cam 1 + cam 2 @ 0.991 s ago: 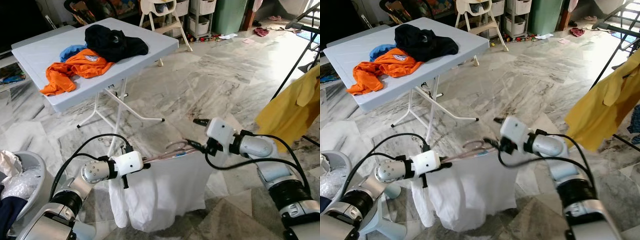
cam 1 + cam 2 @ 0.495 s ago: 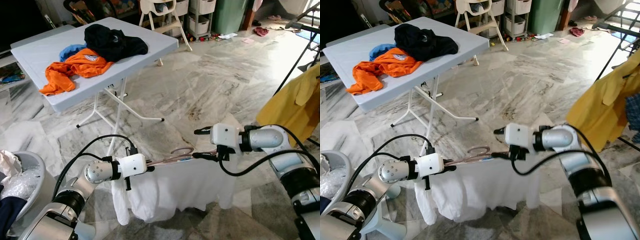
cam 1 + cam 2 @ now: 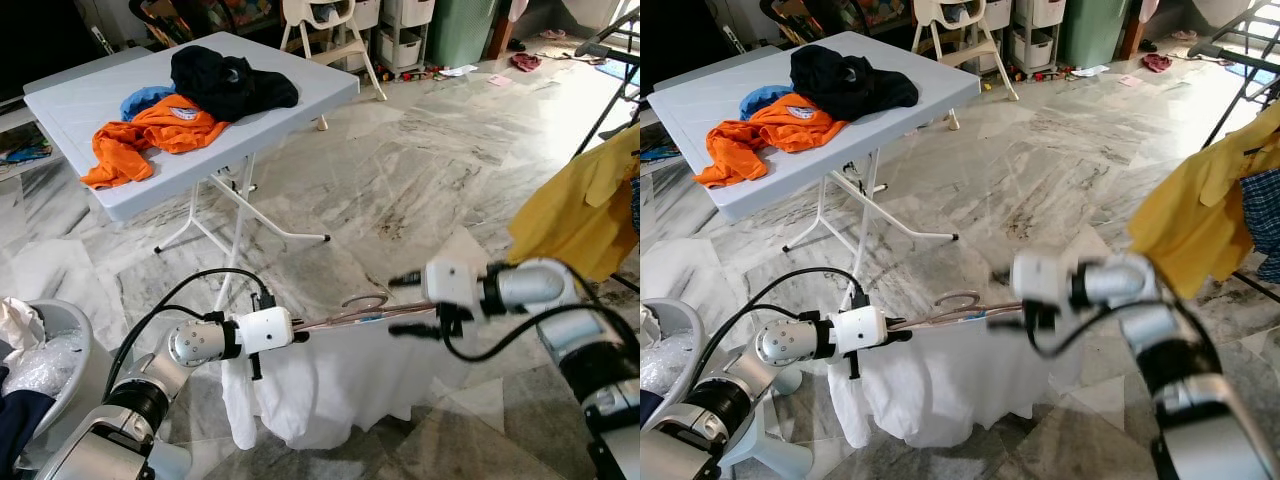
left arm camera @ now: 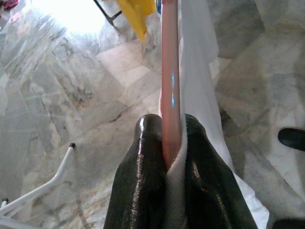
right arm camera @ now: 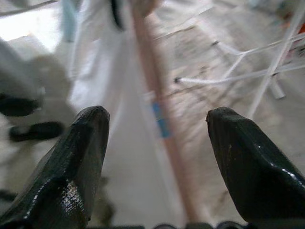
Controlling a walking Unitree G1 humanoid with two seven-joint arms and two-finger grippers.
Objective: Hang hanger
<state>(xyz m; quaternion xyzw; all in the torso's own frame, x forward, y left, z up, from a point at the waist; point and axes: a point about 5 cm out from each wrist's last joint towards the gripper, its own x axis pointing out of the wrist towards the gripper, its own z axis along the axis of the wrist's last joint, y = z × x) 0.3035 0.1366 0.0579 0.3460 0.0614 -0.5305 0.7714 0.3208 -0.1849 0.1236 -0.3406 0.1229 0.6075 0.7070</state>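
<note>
Now left hand (image 3: 297,334) clamps the pink hanger (image 3: 350,313) with white garment (image 3: 340,385) draped low over the floor, right hand (image 3: 412,305) gaping around its far end; next: carry toward rack.

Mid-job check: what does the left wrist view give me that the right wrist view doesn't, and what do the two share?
Left wrist view: the left gripper shut on the pink hanger, cloth pinched in with it, and a yellow garment beyond.

Right wrist view: the right gripper open, its fingers apart on either side of the hanger, not touching it, plus white table legs.

Both: the hanger, the white garment on it, the marble floor.
</note>
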